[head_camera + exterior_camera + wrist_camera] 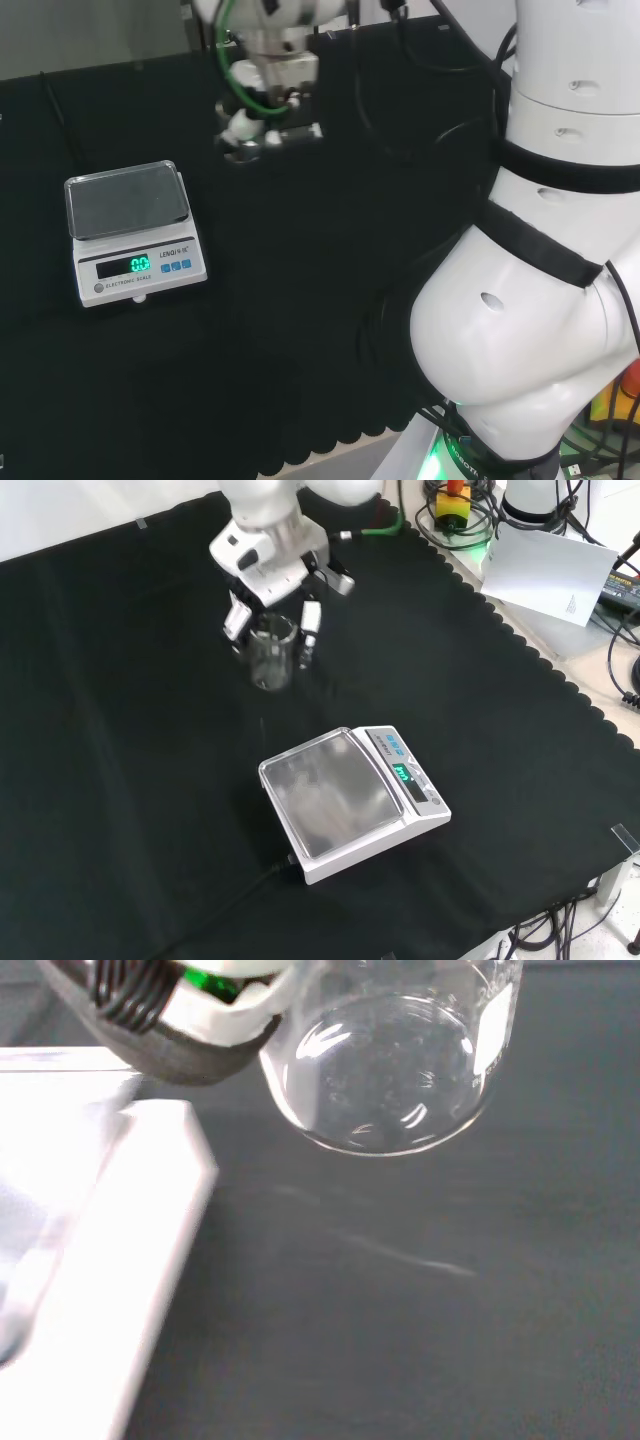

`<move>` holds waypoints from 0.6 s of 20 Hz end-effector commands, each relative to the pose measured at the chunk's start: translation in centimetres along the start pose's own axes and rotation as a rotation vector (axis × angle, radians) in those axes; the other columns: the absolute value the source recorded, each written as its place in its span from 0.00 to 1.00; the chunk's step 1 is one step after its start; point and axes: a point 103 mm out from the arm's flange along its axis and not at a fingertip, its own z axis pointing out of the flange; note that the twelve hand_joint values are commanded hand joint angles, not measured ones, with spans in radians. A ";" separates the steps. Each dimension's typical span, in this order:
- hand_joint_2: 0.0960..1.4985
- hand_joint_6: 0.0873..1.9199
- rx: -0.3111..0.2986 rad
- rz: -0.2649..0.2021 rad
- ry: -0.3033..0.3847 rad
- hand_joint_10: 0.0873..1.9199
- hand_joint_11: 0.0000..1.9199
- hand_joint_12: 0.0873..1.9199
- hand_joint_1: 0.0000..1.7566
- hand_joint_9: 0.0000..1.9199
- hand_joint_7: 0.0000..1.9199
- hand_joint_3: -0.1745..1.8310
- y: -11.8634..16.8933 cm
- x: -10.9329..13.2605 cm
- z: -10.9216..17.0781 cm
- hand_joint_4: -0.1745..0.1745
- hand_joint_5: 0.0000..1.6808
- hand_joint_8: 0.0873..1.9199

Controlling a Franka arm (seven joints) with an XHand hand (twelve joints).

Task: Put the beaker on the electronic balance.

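A black and white robot hand (pixel 268 572) grips a small clear glass beaker (pixel 271 652) from above, fingers (pixel 309 630) down both sides of its wall, with the vessel apparently lifted off the black cloth covering the bench (pixel 120 780); the wrist view shows the beaker's (pixel 385 1060) rounded base hanging free above the dark fabric, beside a finger (pixel 190 1020) curled against it. The beaker appears empty, though clear glass makes that hard to confirm. The white electronic balance with a square silver weighing pan (pixel 325 790) sits well apart from it, nearer the camera in the front view, its green display lit; in the head view the balance (pixel 128 205) stands to the left of the hand (pixel 255 125), and its pale edge (pixel 110 1260) shows in the wrist view. The carry across to the pan looks to remain. The risks from here appear to be smooth glass slipping between the fingers in transit, the base clipping the pan's raised rim if the approach comes in low, or a tilted, off-centre release that tips the beaker over.
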 end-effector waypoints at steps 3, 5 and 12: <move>0.73 0.64 0.049 -0.193 -0.037 0.56 0.69 0.49 0.69 0.64 0.44 0.16 1.1 12.2 1.3 0.00 0.48 0.66; 0.73 0.64 0.057 -0.219 -0.045 0.56 0.69 0.49 0.70 0.64 0.44 0.16 1.5 13.5 1.7 0.00 0.48 0.66; 0.73 0.64 0.119 -0.244 -0.052 0.56 0.69 0.49 0.70 0.64 0.44 0.16 3.2 15.2 4.3 0.00 0.48 0.66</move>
